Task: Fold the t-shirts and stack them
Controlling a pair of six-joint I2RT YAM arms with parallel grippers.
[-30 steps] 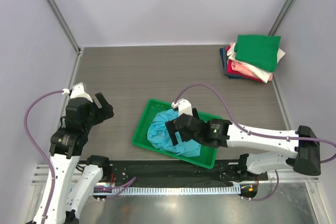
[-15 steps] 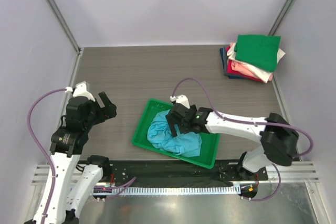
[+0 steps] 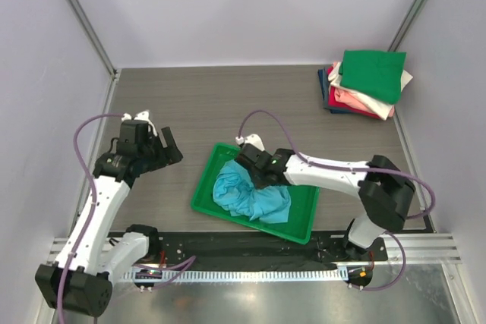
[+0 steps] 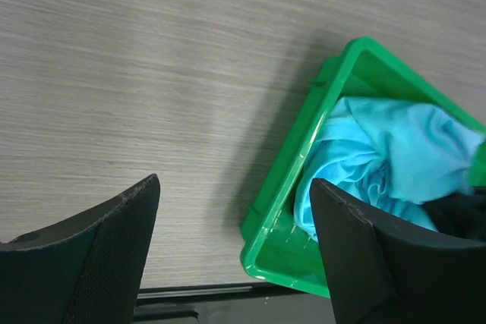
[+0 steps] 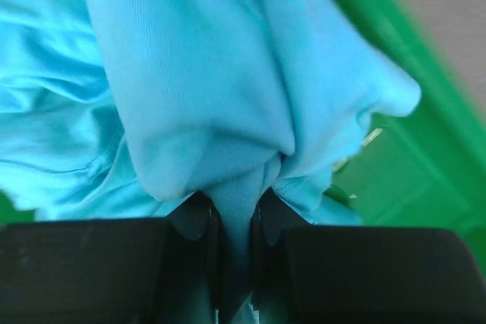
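Turquoise t-shirt (image 3: 254, 196) lies crumpled in green tray (image 3: 203, 187), which sits at the near edge of the bench (image 3: 228, 104), about mid-width. Right fingers (image 5: 194, 221) are pressed almost together, pinching a fold of the turquoise cloth on the tray's far side, and the cloth bunches around the pinch. Left fingers (image 4: 114, 240) are spread wide and hold nothing, over bare bench just left of the tray. Folded t-shirts (image 3: 368, 85) are stacked at the far right corner, green on top, with cream, pink, red and navy edges showing beneath.
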